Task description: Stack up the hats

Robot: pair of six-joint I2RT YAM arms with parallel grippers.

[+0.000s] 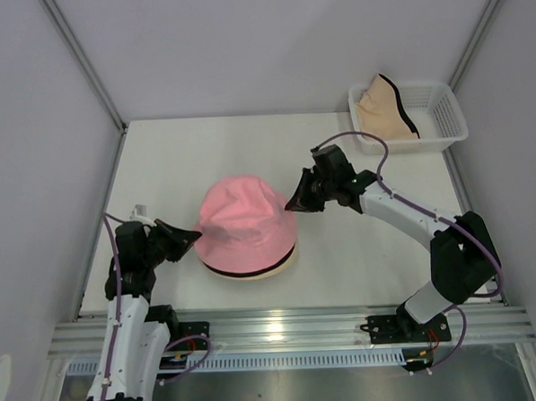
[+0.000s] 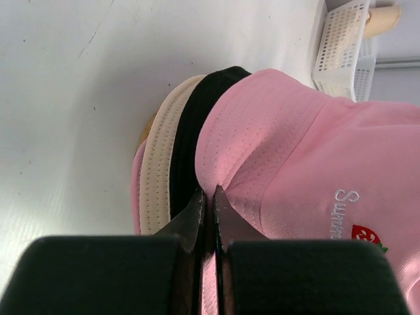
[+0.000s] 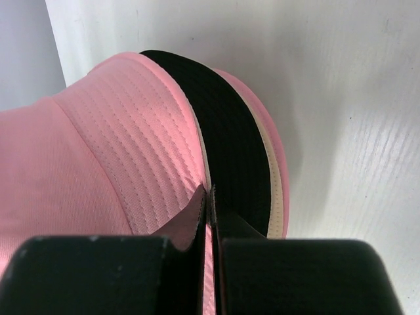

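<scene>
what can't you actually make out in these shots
black hat: crown covered by the pink hat, every view.
embroidered word on the pink hat: lower end hidden by the gripper, left wrist view.
peach hat in the basket: crumpled, shape unclear, top view.

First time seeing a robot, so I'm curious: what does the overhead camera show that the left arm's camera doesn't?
Only overhead: both arms, with the right claw at the opposite side of the pink hat. Only the left arm's camera: white stitched lettering and a red strawberry on that hat. Both: the left claw shut on its brim, a black hat and a cream hat beneath, and the white basket.
</scene>
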